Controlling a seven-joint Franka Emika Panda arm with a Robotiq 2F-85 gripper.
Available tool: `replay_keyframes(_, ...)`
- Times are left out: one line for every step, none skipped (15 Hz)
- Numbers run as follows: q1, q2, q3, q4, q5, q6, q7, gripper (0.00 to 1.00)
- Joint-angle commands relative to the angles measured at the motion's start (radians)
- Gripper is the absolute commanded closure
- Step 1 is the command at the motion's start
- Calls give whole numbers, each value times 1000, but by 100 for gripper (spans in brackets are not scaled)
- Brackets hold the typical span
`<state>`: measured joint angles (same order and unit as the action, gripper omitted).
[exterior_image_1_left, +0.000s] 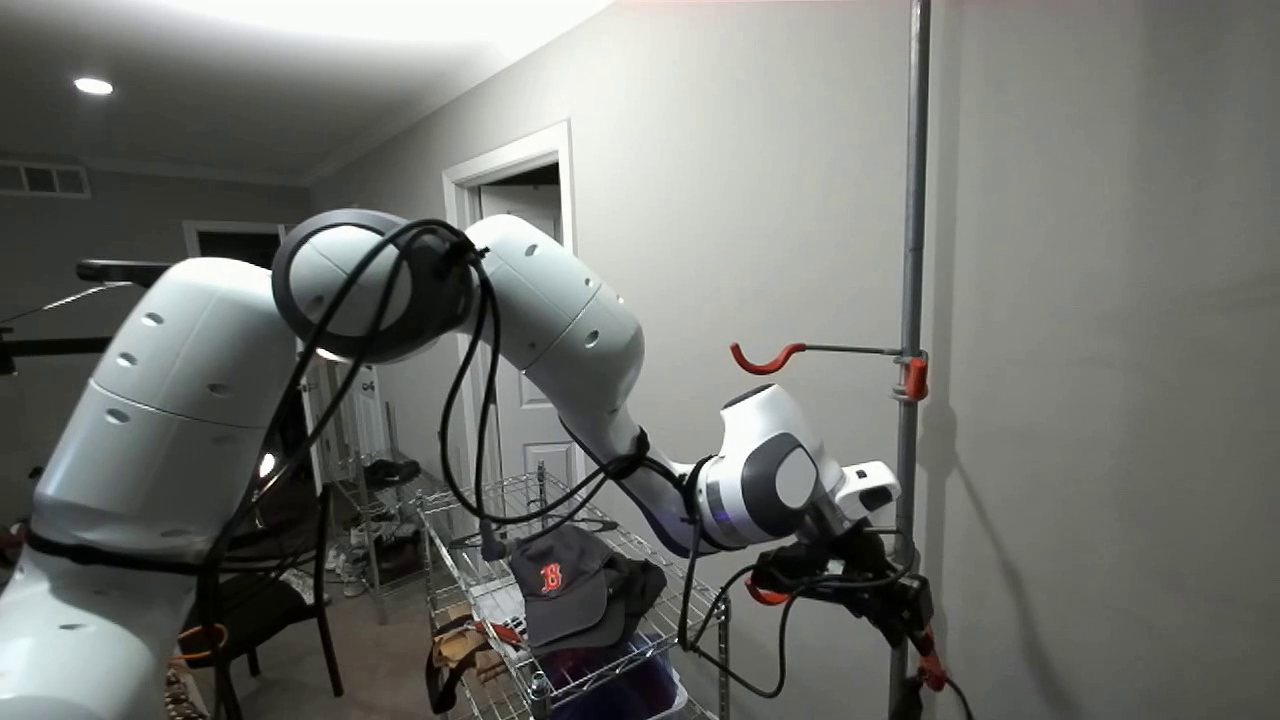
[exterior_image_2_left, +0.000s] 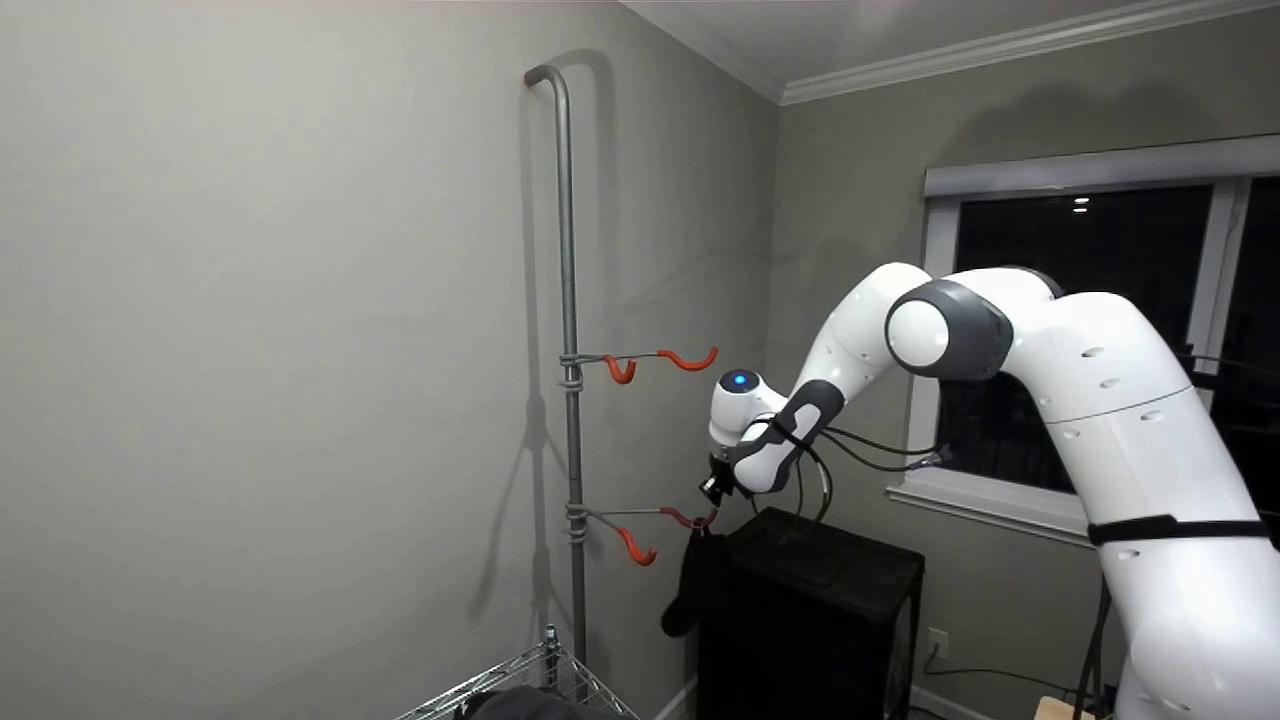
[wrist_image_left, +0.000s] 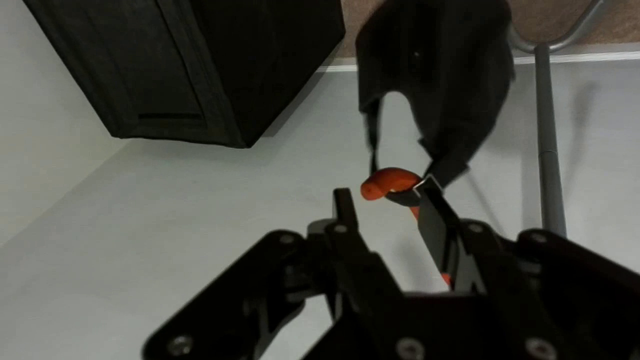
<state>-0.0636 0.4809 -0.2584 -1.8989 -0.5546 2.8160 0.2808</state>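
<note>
Jaws apart at the red hook (wrist_image_left: 395, 178), black cap (wrist_image_left: 445, 65) hanging off it

Wrist view: gripper (wrist_image_left: 386, 189) is fairly wide, clear gap between the fingers (wrist_image_left: 346, 211); hook tip shows in line with that gap. Fingertip on picture right overlaps the cap's strap (wrist_image_left: 452, 169), can't confirm contact. Cap hangs by that strap, looped around the hook. Metal pole (wrist_image_left: 547, 135) at picture right, black box (wrist_image_left: 225, 65) upper left

In an exterior view: arm (exterior_image_2_left: 860, 320) reaches in from picture right, gripper just above the hook's free end. Cap hangs below it, beside the box. Pole also carries a pair of upper hooks (exterior_image_2_left: 690, 366) and another lower hook (exterior_image_2_left: 632, 550)

In an exterior view: gripper near the pole, lower right; jaw spacing not readable there. Wire shelf (exterior_image_1_left: 640, 655) holds a grey cap with red B (exterior_image_1_left: 565, 595), black fabric (exterior_image_1_left: 638, 590) touching it. Blue bin (exterior_image_1_left: 620, 695) beneath
</note>
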Motion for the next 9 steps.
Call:
replay_keyframes(27, -4, -32, 7, 41, -24, -46, 29)
replay_keyframes(29, -6, -35, 5, 40, -23, -47, 23)
replay_keyframes(33, -9, -39, 1, 39, -22, -45, 18)
replay_keyframes(36, -13, -41, -4, 39, -21, -47, 11)
replay_keyframes(38, -19, -40, -9, 41, -23, -47, 5)
replay_keyframes(38, -27, -37, -16, 43, -26, -53, 1)
replay_keyframes(33, -43, -22, -30, 57, -32, -68, 0)
replay_keyframes(29, -60, -7, -43, 78, -48, -81, 0)
replay_keyframes(20, -93, 22, -71, 116, -66, -111, 0)
